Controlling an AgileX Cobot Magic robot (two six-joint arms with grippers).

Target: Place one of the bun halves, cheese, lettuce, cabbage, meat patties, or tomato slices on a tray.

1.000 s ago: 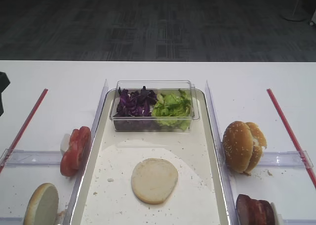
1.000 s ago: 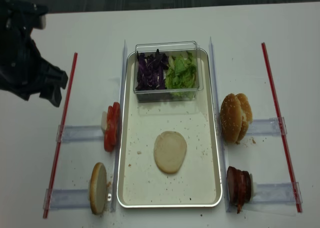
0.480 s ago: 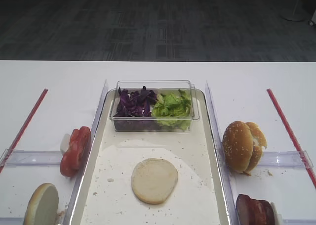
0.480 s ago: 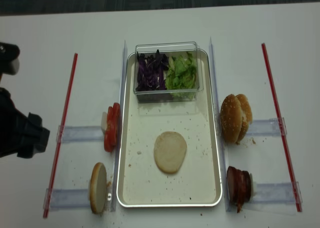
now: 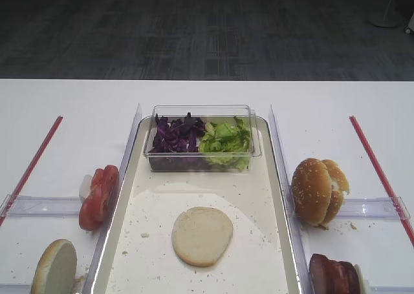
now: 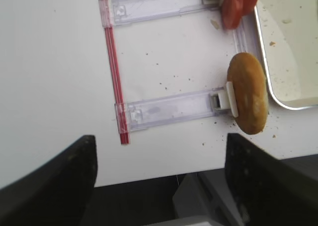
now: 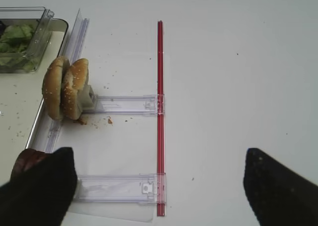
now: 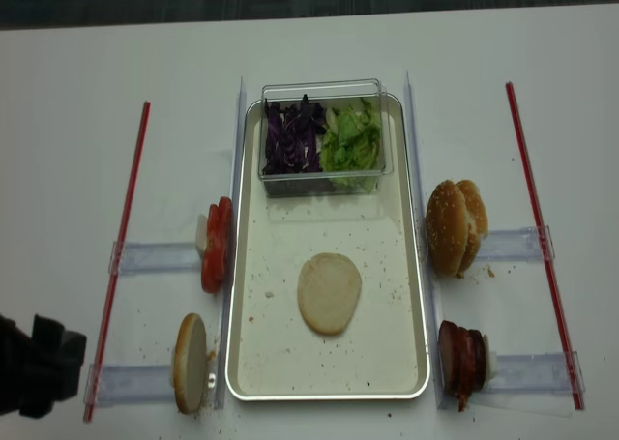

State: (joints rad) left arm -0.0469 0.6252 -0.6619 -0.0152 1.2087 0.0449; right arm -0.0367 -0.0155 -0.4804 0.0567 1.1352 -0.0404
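Note:
One plain bun half (image 8: 329, 293) lies flat, cut face up, on the crumb-speckled tray (image 8: 253, 363). A second bun half (image 6: 247, 100) stands on edge left of the tray, with tomato slices (image 8: 217, 245) behind it. Purple cabbage (image 8: 293, 138) and green lettuce (image 8: 350, 142) fill a clear tub at the tray's far end. Meat patties (image 8: 461, 360) stand right of the tray. Cheese is out of view. My left gripper (image 6: 161, 186) hangs open over the table's front left edge, empty. My right gripper (image 7: 159, 196) is open above bare table, right of the patties (image 7: 27, 161).
Sesame-seeded bun halves (image 8: 455, 225) stand on edge right of the tray. Clear plastic rails (image 8: 155, 258) hold the food at both sides, and red strips (image 8: 124, 237) (image 8: 537, 218) run along the table outside them. My left arm (image 8: 37, 372) shows dark at the front left corner.
My left arm has drawn back along the table's left side to the front left corner. Food and tray have not moved.

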